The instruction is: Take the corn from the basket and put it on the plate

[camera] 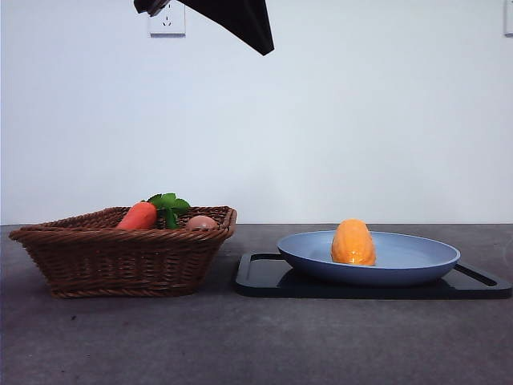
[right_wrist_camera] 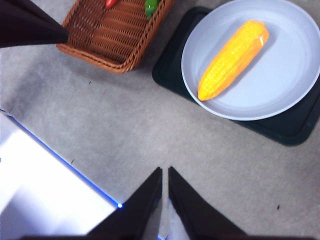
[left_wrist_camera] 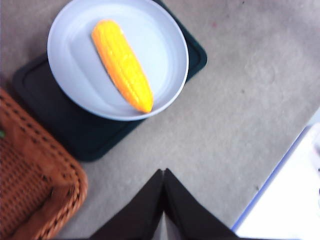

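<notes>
basket (left_wrist_camera: 35, 185) cut off, blurred

No text, label, brand, number or sign can be read in any view. The corn (camera: 353, 242), plate (camera: 425, 269), basket (camera: 120, 257) and black tray (camera: 264, 281) bear no lettering. The wall outlet (camera: 167, 22) shows only its slots.

You are looking at what seems to be a lab or test bench rather than a home: a bare white wall (camera: 361, 120) with a power socket (camera: 167, 20), a plain grey tabletop (camera: 256, 345), and toy food staged in a basket (camera: 120, 257) and on a plate (camera: 417, 261).
</notes>
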